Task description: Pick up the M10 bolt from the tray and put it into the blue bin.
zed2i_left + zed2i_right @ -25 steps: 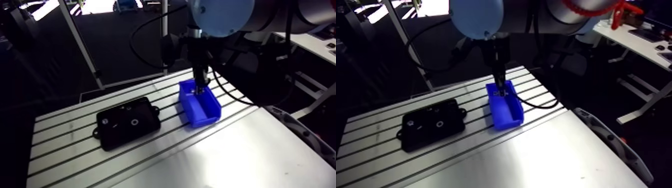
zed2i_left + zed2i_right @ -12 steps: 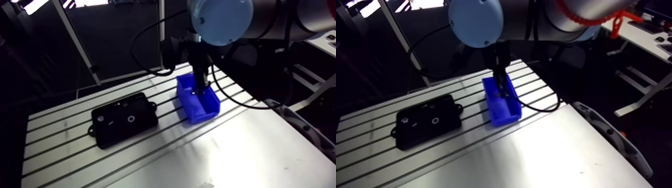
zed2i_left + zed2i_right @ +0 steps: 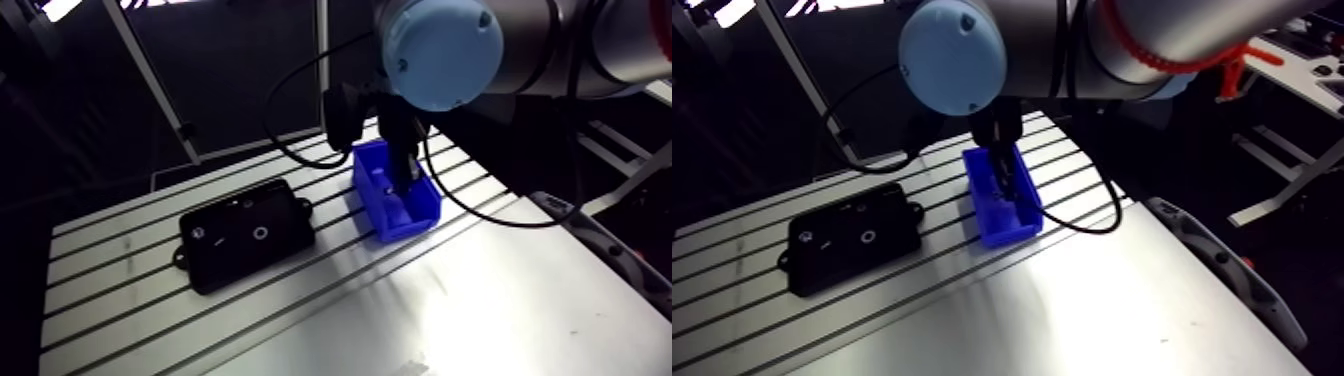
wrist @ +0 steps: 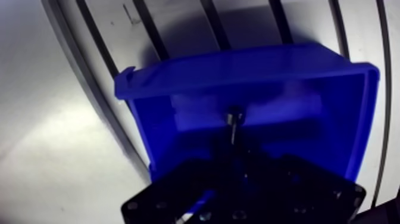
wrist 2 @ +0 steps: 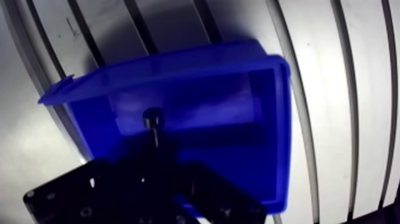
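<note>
Room dim, light comes from back; strong glare on table (image 3: pixel 480 300) front. Blue bin (image 4: pixel 250 65) inside in shadow. Wrist view: slots look curved.

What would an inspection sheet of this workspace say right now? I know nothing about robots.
Surface: slotted aluminium table, bare metal.
Job's things: black tray with a few small parts, beside the blue bin; M10 bolt within the bin's walls.
Clutter: nothing seen.
Grippers: gripper shut on the M10 bolt, low inside the blue bin.
Cables: nothing seen apart from the arm's own.
Surroundings: dim, another desk with equipment on it.
</note>
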